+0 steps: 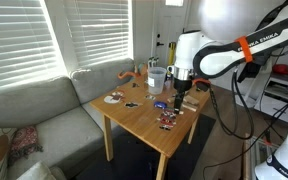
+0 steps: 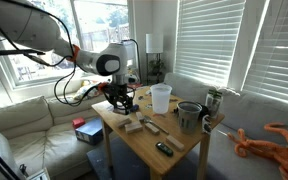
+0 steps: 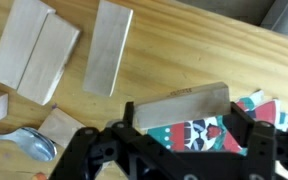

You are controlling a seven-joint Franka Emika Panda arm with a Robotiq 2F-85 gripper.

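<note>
In the wrist view my gripper (image 3: 187, 120) is shut on a pale wooden block (image 3: 182, 106), held lengthwise between the two black fingers. Under it lies a colourful patterned mat (image 3: 212, 132) in red, teal and white on the wooden table (image 3: 174, 50). Three more wooden blocks lie apart to the upper left: one single block (image 3: 108, 46) and a side-by-side pair (image 3: 34, 50). In both exterior views the gripper (image 1: 180, 96) (image 2: 121, 100) hangs low over the table.
A spoon (image 3: 29, 143) lies at the wrist view's lower left. On the table stand a clear cup (image 2: 161, 97), a grey mug (image 2: 189, 115) and a clear jar with green tops. An orange toy octopus (image 2: 279, 140) lies on the sofa. A grey sofa (image 1: 44, 110) borders the table.
</note>
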